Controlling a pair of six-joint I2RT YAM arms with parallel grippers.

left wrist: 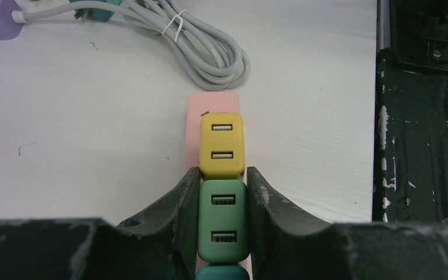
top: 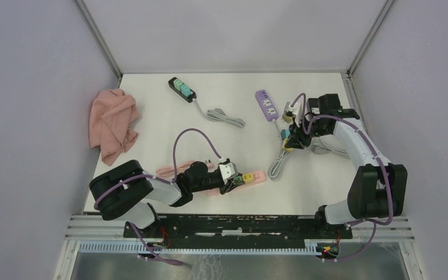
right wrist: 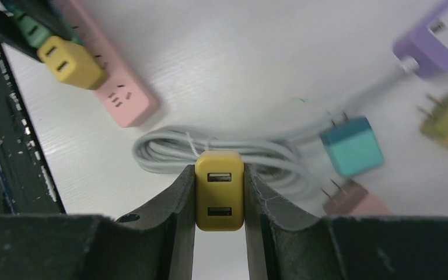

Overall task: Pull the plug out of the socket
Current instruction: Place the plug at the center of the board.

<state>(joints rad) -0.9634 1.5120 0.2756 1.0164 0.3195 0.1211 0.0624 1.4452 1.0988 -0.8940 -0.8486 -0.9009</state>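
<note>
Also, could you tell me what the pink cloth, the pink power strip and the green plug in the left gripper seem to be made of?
The pink cloth looks like soft fabric, given its crumpled folds. The pink power strip seems matte moulded plastic, smooth and round-edged. The green plug looks plastic too, slightly glossy; its USB ports look metal-lined.

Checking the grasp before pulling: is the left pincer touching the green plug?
Touching. The left wrist view shows the left pincer clamping both sides of the green plug.
</note>
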